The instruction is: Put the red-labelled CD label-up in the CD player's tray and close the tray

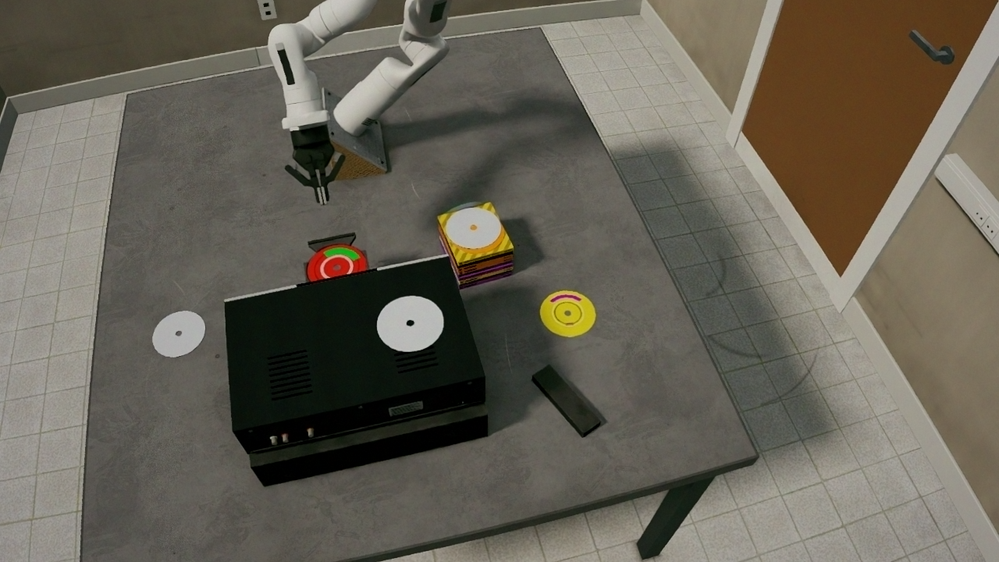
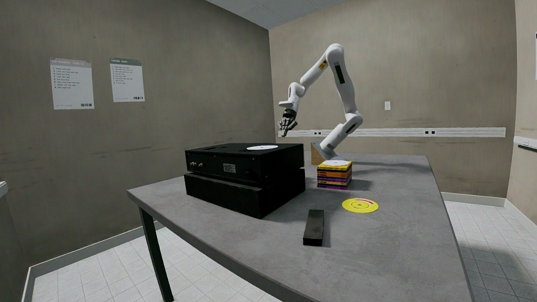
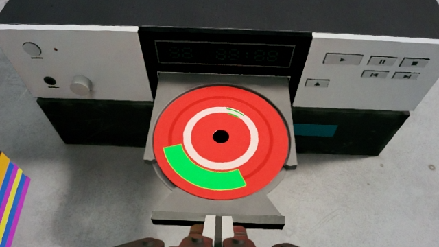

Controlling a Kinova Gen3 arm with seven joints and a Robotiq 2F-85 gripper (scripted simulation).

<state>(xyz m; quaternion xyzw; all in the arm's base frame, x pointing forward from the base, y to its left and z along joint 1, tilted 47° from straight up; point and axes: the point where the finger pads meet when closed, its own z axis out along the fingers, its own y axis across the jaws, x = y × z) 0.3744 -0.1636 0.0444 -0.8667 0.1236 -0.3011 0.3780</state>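
The red-labelled CD (image 1: 337, 261) (image 3: 221, 142) lies label-up and flat in the round recess of the open tray (image 1: 332, 241) (image 3: 219, 207), which sticks out of the player's front. The black CD player (image 1: 349, 349) (image 2: 243, 161) (image 3: 75, 68) stands upright on a black box. My gripper (image 1: 321, 197) (image 2: 284, 132) (image 3: 218, 234) is shut and empty. It hangs in the air in front of the tray's outer edge, pointing down towards it, clear of the CD.
A white disc (image 1: 410, 322) (image 2: 261, 147) lies on the player's top. Another white disc (image 1: 179, 333) lies at the table's left. A stack of CD cases (image 1: 474, 244) (image 2: 334, 174) carries a disc. A yellow CD (image 1: 567, 313) (image 2: 359, 205) and a black bar (image 1: 567, 400) (image 2: 314, 226) lie to the right.
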